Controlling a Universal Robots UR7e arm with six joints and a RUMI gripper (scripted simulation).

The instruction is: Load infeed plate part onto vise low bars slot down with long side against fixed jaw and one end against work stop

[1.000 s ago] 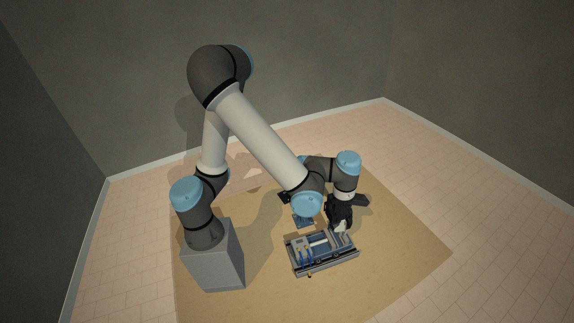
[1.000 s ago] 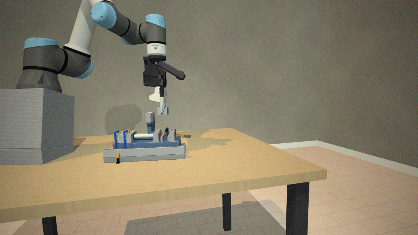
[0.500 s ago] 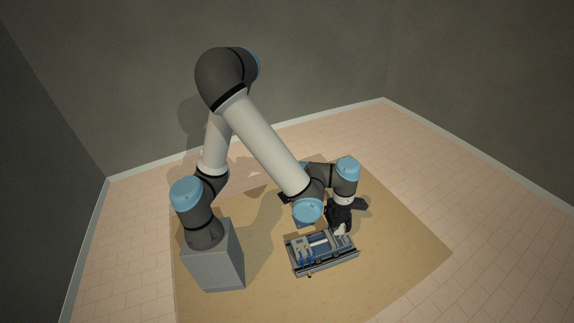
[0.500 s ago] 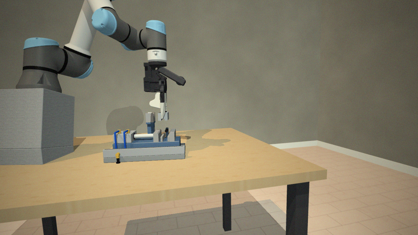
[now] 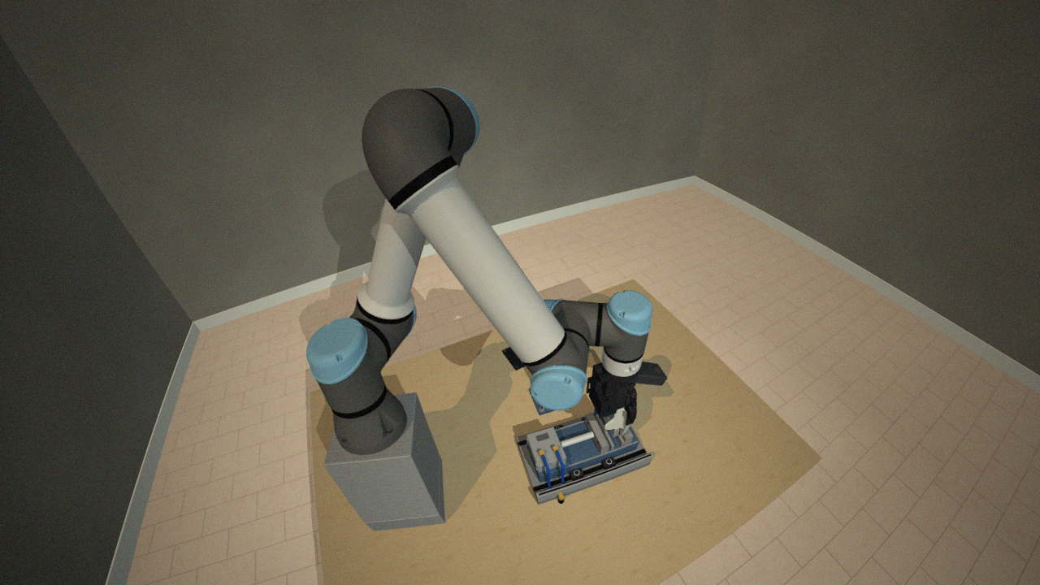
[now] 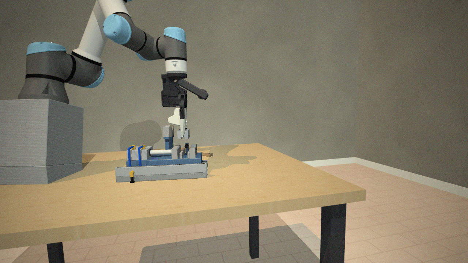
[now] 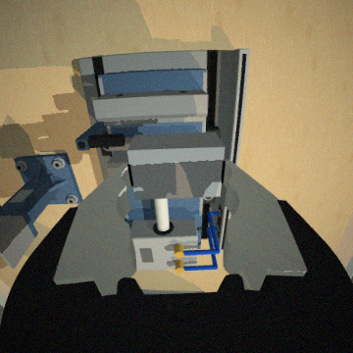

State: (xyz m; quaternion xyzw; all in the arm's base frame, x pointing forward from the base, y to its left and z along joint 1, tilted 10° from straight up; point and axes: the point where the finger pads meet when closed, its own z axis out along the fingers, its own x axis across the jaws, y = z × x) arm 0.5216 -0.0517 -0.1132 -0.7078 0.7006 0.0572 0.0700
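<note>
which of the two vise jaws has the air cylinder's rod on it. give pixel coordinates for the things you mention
The movable jaw (image 5: 599, 435) (image 6: 176, 152), the one nearer the air cylinder (image 5: 545, 447) (image 6: 140, 153): the white rod (image 5: 578, 439) (image 6: 160, 152) runs into it. The fixed jaw (image 6: 193, 151) (image 7: 149, 106), at the vise's far end, has no rod.

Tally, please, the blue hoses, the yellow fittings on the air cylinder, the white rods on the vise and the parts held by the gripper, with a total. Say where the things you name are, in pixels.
Hoses (image 5: 548, 471) (image 6: 139, 156) (image 7: 198, 253): 2
Cylinder fittings (image 5: 555, 448) (image 6: 143, 146) (image 7: 179, 250): 2
Rod (image 5: 578, 439) (image 6: 160, 152) (image 7: 161, 214): 1
Held part (image 6: 187, 133) (image 7: 176, 156): 1
Total: 6
</note>
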